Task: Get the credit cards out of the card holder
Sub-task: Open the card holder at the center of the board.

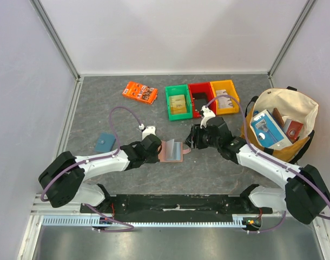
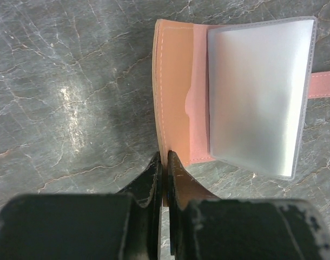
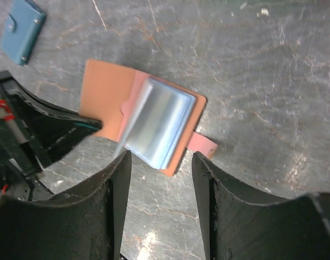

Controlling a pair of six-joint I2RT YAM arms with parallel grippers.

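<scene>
Snap tab [image 2: 323, 85] on the holder [image 2: 176, 92] runs off the right edge in the left wrist view. Its plastic sleeves [image 3: 157, 122] are just a blur from the right wrist, so can't tell what's in them. Blue pouch [image 3: 21, 24] gets clipped at the frame edge too.

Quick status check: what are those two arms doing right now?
Left pincer shut on edge of open tan leather card holder. Right pincer open, hovering by its snap tab. Nothing blocking.
</scene>
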